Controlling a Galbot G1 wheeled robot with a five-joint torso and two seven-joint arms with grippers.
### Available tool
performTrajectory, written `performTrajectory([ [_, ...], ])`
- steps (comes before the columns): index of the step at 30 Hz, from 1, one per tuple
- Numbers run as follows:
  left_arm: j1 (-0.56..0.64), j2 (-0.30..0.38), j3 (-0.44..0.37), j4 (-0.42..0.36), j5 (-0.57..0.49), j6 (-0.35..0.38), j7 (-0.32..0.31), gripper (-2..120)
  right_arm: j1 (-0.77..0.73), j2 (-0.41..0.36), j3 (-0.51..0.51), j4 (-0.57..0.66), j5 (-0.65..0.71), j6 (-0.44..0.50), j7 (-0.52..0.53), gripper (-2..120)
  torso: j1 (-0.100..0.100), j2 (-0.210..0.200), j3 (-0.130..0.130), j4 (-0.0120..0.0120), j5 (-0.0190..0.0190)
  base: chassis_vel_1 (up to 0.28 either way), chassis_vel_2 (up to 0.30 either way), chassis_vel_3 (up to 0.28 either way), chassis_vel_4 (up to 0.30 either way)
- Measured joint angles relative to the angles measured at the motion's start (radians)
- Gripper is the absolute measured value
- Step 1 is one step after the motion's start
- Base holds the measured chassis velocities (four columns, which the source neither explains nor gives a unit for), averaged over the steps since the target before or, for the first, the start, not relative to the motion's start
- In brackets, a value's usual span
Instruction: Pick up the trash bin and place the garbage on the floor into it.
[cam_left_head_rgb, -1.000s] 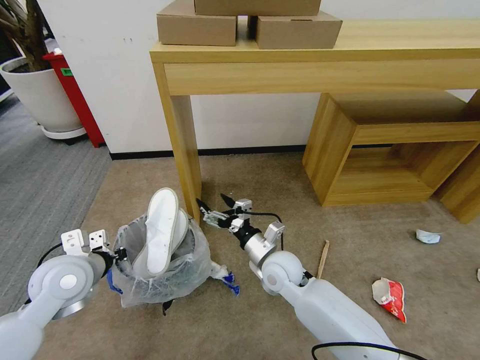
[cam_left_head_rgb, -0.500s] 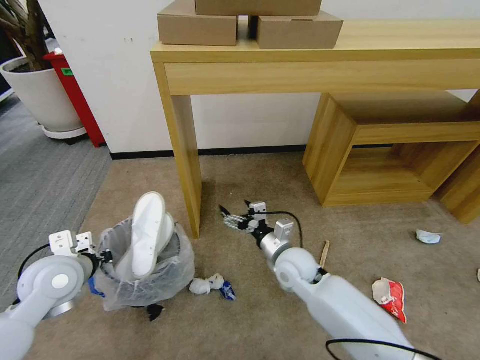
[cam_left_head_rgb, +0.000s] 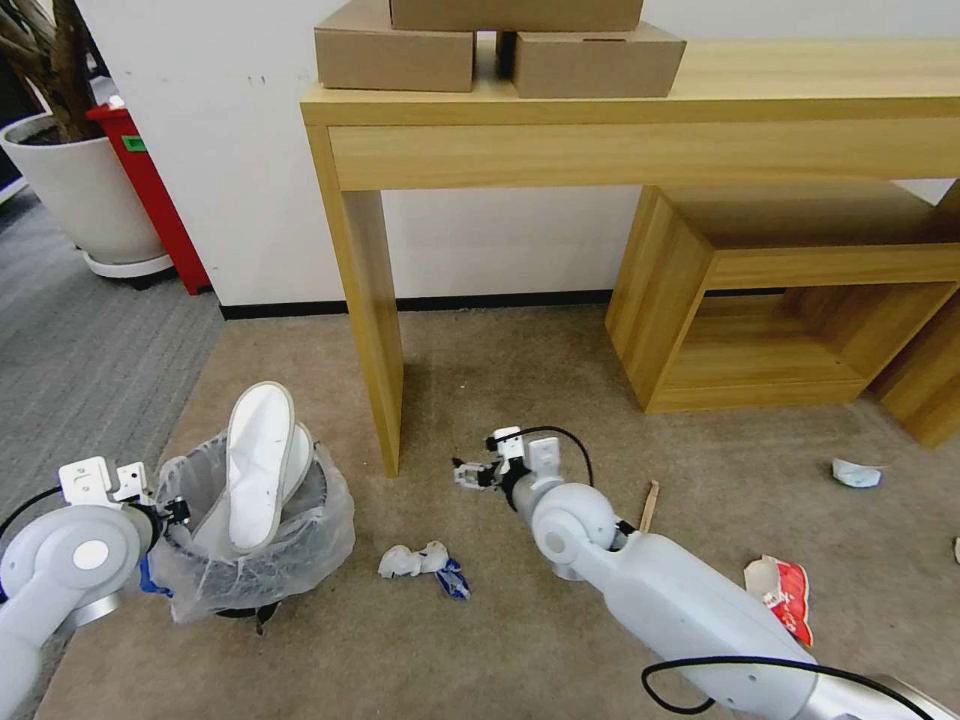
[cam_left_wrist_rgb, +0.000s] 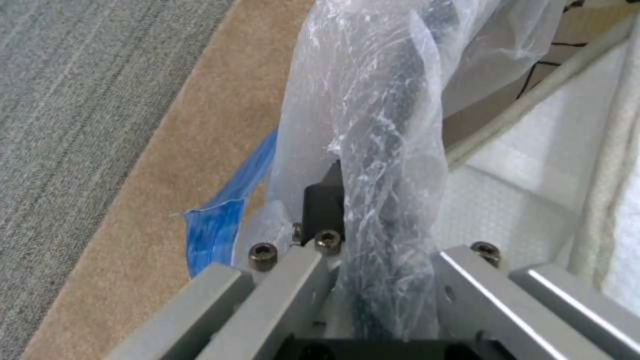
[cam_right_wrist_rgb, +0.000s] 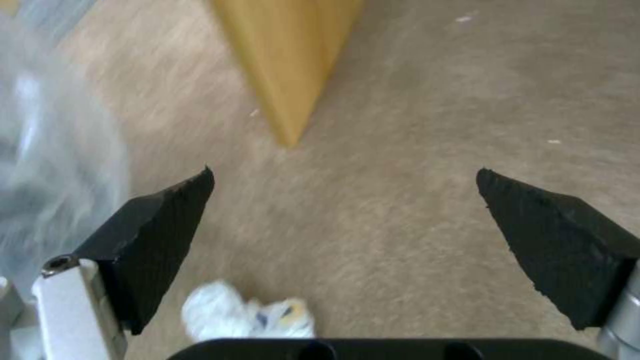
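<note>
Rim plastic of the trash bin (cam_left_head_rgb: 250, 560) is being pinched by the left claw (cam_left_wrist_rgb: 373, 280), risking slippage, while bare carpet near the tissue wad (cam_right_wrist_rgb: 247, 312) is being hovered over by the spread-open right claw (cam_right_wrist_rgb: 347, 240).

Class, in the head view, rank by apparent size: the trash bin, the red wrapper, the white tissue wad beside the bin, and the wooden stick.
1. trash bin
2. red wrapper
3. white tissue wad, close to the wrapper, so this order is unsure
4. wooden stick, thinnest, partly hidden by the right arm

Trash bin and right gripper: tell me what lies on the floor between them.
In the head view, a white tissue wad with a blue wrapper lies on beige carpet between the trash bin and right gripper.
</note>
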Motion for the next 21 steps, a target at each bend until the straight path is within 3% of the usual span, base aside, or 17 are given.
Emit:
performTrajectory([
  [4,-0.001,-0.005,-0.007,0.003,-0.013,-0.001,-0.012,0,0.025,0.006,-0.037,-0.012,0.005,-0.009,-0.022,100,0.0,0.0,0.0,0.0,0.0,0.0,0.0,0.0,0.0],
  [9,-0.008,-0.008,-0.028,0.015,-0.039,-0.013,-0.039,0,0.108,0.016,-0.236,-0.104,-0.116,0.007,-0.1,100,0.0,0.0,0.0,-0.0003,0.0,0.0,0.0,0.0,0.0],
  [10,-0.008,-0.008,-0.028,0.015,-0.039,-0.013,-0.039,0,0.108,0.016,-0.236,-0.104,-0.116,0.007,-0.1,100,0.0,0.0,0.0,-0.0003,0.0,0.0,0.0,0.0,0.0],
  [13,0.005,-0.013,-0.051,0.018,-0.041,-0.014,-0.041,0,0.138,0.068,-0.345,-0.175,-0.16,0.029,-0.123,100,0.0,0.0,0.0,0.0,0.0,0.0,0.0,0.0,0.0],
  [21,0.03,-0.044,-0.073,0.019,-0.031,-0.021,-0.039,0,0.195,0.169,-0.438,-0.324,-0.218,0.086,-0.204,100,0.0,0.0,0.0,0.0,0.0,0.0,0.0,0.0,0.0],
])
